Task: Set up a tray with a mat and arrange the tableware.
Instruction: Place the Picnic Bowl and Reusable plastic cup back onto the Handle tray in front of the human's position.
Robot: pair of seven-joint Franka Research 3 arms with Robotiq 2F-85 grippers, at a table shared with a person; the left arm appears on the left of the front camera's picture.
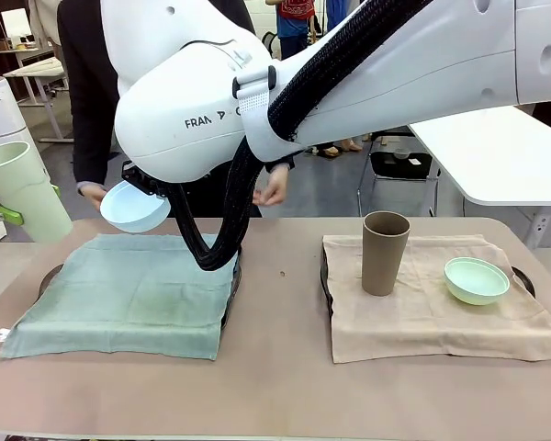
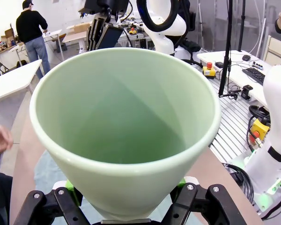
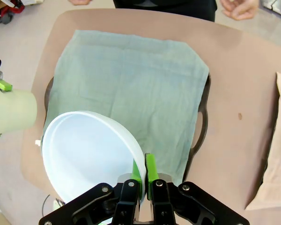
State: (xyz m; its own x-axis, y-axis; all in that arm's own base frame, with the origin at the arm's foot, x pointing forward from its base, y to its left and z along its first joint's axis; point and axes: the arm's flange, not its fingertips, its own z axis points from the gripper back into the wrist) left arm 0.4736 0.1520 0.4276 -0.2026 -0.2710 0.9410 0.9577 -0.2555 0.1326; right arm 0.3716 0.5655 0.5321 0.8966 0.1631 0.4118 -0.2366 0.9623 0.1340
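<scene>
My right gripper is shut on the rim of the light blue bowl, holding it tilted above the near left part of the green mat, which covers a dark tray. In the front view this bowl hangs over the mat's far edge. My left gripper clasps the pale green tumbler around its middle, and the tumbler is tilted in the air at the table's left edge. On the right, a taupe tumbler and a mint bowl stand on a beige mat.
A person stands at the far side with one hand above the table's far edge and the other behind the blue bowl. My right arm spans the scene from the right. Bare tabletop lies between the two trays.
</scene>
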